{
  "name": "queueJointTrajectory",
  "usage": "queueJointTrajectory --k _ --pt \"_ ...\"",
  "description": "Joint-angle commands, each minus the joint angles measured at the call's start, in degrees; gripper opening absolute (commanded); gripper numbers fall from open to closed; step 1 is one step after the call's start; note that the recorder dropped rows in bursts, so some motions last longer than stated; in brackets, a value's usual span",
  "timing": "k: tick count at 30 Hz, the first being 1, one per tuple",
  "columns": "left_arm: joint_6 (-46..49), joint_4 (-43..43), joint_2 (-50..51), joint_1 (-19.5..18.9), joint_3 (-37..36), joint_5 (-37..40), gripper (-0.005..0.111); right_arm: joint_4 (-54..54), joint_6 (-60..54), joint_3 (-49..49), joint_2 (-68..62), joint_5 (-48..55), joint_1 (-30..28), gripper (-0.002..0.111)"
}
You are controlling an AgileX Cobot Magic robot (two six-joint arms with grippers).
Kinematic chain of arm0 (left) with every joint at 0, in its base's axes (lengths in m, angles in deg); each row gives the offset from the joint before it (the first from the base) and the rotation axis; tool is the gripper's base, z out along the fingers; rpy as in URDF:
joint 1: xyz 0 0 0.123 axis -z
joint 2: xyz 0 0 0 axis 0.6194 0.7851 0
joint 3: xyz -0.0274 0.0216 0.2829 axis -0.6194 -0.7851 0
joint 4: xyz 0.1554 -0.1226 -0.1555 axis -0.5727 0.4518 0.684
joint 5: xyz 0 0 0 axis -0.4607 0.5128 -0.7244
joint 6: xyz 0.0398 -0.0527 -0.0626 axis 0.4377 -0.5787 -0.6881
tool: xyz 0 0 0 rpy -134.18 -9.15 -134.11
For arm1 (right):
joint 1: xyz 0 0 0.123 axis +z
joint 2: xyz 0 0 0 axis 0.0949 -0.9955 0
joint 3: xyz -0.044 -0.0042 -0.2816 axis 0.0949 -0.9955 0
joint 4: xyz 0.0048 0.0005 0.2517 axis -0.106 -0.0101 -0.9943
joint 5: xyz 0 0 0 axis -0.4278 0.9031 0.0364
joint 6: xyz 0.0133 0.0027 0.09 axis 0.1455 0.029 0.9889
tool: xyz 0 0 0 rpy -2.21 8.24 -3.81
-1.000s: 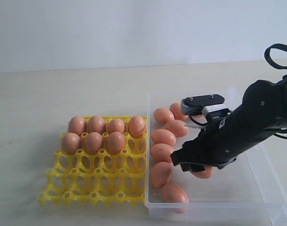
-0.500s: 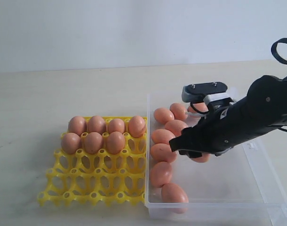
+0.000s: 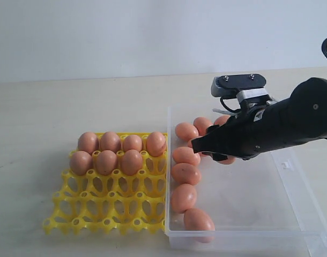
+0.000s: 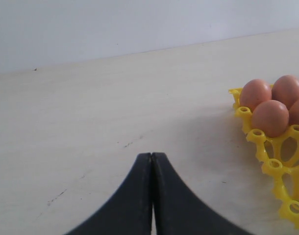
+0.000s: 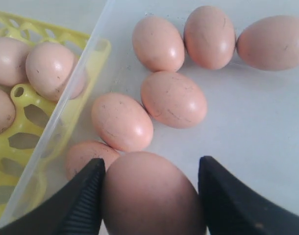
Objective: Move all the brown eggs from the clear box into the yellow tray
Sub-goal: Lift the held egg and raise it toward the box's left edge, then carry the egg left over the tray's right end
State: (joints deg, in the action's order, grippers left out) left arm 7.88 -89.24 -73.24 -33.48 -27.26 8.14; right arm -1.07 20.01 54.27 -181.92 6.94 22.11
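Our right end effector (image 5: pixel 150 169) is squeezing one smooth brown oval egg (image 5: pixel 149 200) from both sides so it cannot slip. We hold it over the see-through plastic box (image 3: pixel 260 203), close to the bright yellow egg tray (image 3: pixel 107 206), which has room for more. Our left end effector (image 4: pixel 152 156) is pinched closed on nothing, above the pale table (image 4: pixel 90 112).

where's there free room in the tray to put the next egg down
Free: the two front rows of the tray, and the second-row cup beside the clear box. Its back two rows are crowded with seven eggs. In the box, loose eggs crowd the tray-side wall; the floor on the far side is bare.
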Motion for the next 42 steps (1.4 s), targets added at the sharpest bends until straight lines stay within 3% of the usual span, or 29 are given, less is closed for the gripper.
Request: queueJointTrajectory --k 1,4,42 --pt "-0.2 0.1 0.1 0.4 0.2 -0.7 0.000 0.2 0.1 0.1 0.5 -1.3 -0.3 0.028" --pt "-0.2 0.1 0.1 0.4 0.2 -0.7 0.000 0.2 0.1 0.1 0.5 -1.3 -0.3 0.023" --pt "-0.2 0.1 0.1 0.4 0.2 -0.7 0.000 0.1 0.4 2.5 1.9 1.4 -0.3 0.023"
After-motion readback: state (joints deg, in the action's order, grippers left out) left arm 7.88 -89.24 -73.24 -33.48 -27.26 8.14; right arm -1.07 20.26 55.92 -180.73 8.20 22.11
